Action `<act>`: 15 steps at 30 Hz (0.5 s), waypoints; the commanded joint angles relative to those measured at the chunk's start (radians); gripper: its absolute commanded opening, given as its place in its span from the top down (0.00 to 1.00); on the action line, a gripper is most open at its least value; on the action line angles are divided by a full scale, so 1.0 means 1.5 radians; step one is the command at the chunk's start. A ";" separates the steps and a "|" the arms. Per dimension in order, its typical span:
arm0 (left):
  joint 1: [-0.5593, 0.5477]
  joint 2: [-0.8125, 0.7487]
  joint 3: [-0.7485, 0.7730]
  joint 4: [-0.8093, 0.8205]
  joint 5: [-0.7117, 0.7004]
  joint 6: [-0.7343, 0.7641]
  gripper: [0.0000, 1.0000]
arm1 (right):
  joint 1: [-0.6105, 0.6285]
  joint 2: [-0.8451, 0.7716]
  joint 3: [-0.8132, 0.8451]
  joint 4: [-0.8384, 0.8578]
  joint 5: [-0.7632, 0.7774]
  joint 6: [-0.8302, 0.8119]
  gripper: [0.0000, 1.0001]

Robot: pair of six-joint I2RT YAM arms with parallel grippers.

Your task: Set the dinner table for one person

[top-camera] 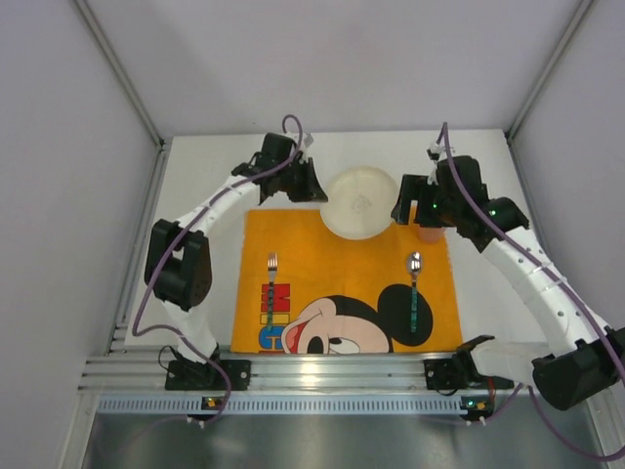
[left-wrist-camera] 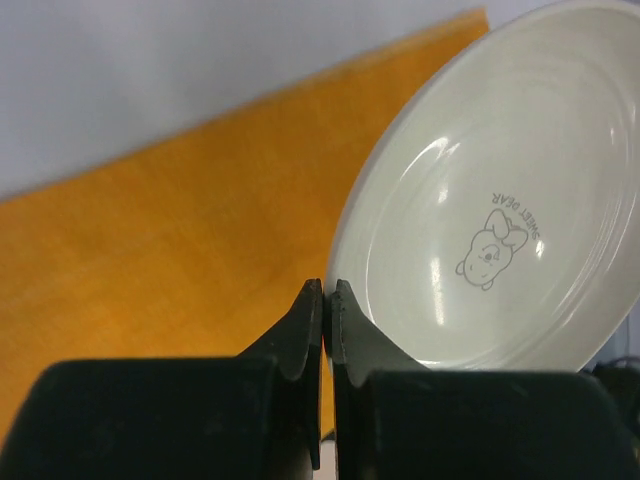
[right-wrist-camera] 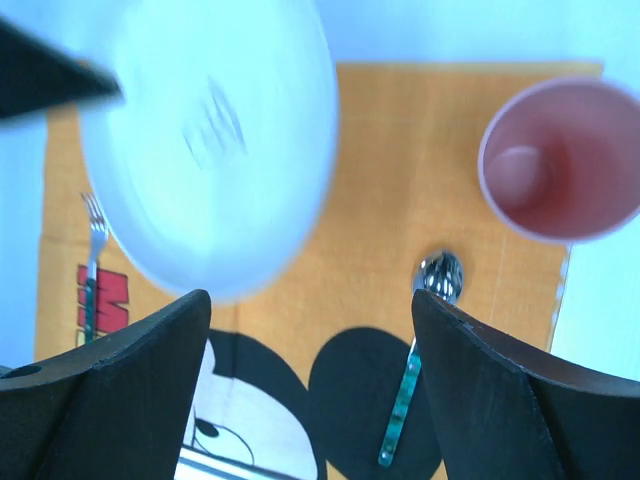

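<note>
Seen from above, a white counter (top-camera: 381,151) fills the middle of the frame, walled on the left, top and right, with a metal rail (top-camera: 322,371) along its lower edge. A narrow bare strip of counter runs down the left side. The left arm rises from the rail and bends toward upper centre.

An orange Mickey Mouse placemat (top-camera: 342,264) lies square in the centre, its lower edge meeting the rail. A fork (top-camera: 270,288) lies on its left part, tines toward the top of the frame, well inside the mat's edge.

The left pincer (top-camera: 314,192) has its jaws pressed together on the rim of a pale plate. In the left wrist view its tips (left-wrist-camera: 325,292) grip the rim of the plate (top-camera: 359,202). The plate hangs in the air over the mat's upper edge, with an open band of counter above it.

Right of the plate, the right pincer (right-wrist-camera: 310,300) hangs with its jaws wide apart, gripping nothing. A spoon (top-camera: 414,293) lies on the mat's right part, bowl upward. A pink cup (right-wrist-camera: 560,160) stands upright at the mat's upper right corner, beside the pincer. Another bare strip lies at right, crossed by the right arm.
</note>
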 commanded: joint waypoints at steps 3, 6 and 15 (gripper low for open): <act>-0.074 -0.078 -0.137 -0.023 -0.015 0.062 1.00 | -0.032 0.030 0.100 0.029 -0.012 -0.034 0.18; -0.124 -0.074 -0.169 -0.029 -0.030 0.057 1.00 | -0.050 0.035 0.111 0.028 -0.045 -0.037 0.18; -0.205 -0.024 -0.150 -0.129 -0.133 0.084 1.00 | -0.080 -0.051 0.007 0.015 -0.059 -0.042 0.18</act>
